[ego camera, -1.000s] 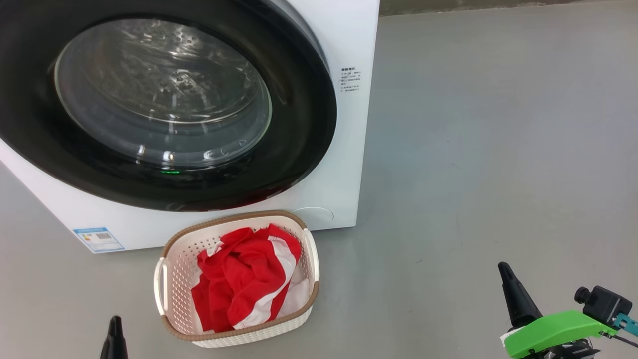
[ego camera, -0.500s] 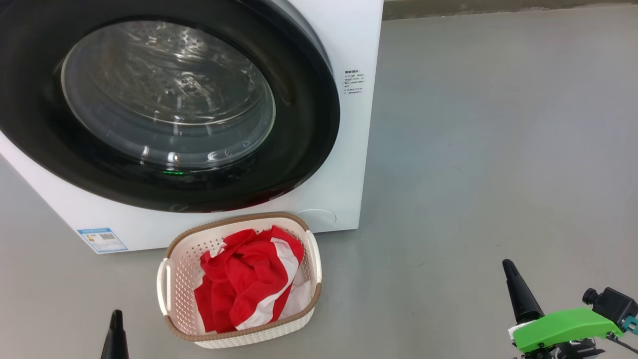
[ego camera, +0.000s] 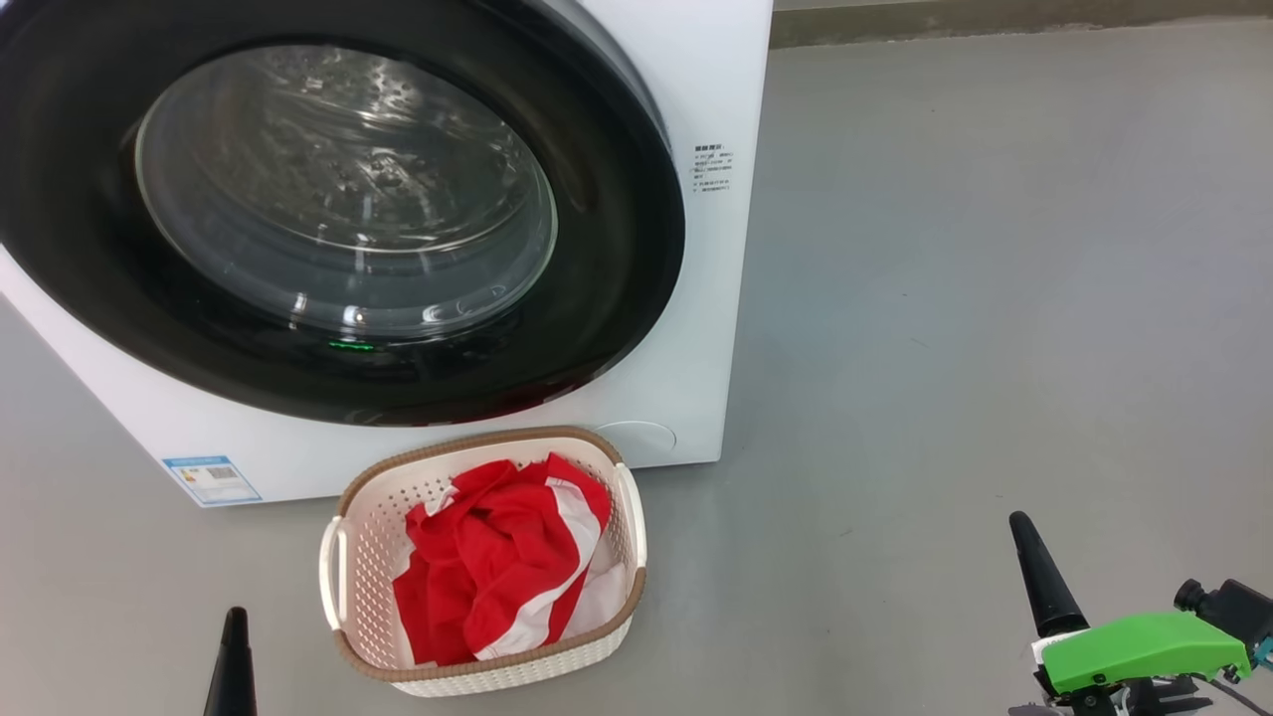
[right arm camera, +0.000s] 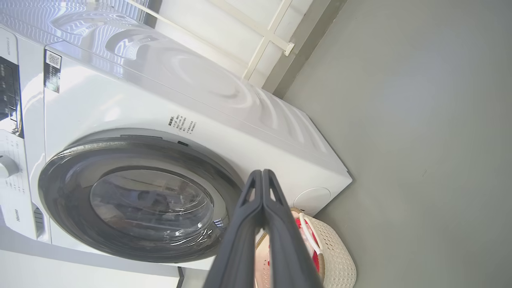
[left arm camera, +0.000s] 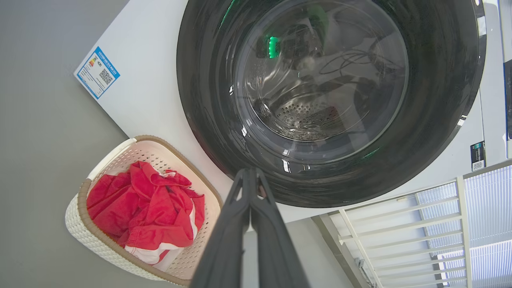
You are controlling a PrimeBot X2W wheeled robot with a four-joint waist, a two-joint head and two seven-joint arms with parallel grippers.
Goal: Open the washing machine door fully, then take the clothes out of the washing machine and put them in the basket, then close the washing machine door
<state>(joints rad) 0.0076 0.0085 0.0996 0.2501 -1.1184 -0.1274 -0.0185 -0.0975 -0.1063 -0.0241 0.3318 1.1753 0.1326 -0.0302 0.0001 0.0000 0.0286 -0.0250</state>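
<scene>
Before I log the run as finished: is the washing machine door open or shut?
Shut. The washing machine door sits flush against the washing machine, no gap showing around its black rim.

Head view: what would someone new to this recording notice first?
The bright red and white cloth garments stand out, heaped in the small cream perforated plastic basket on the grey floor at lower centre. Above it looms the large round glossy black-rimmed glass door, shut on the big white front-loading washing machine at upper left.

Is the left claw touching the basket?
Apart. The head view shows bare grey floor between the left claw and the basket.
</scene>
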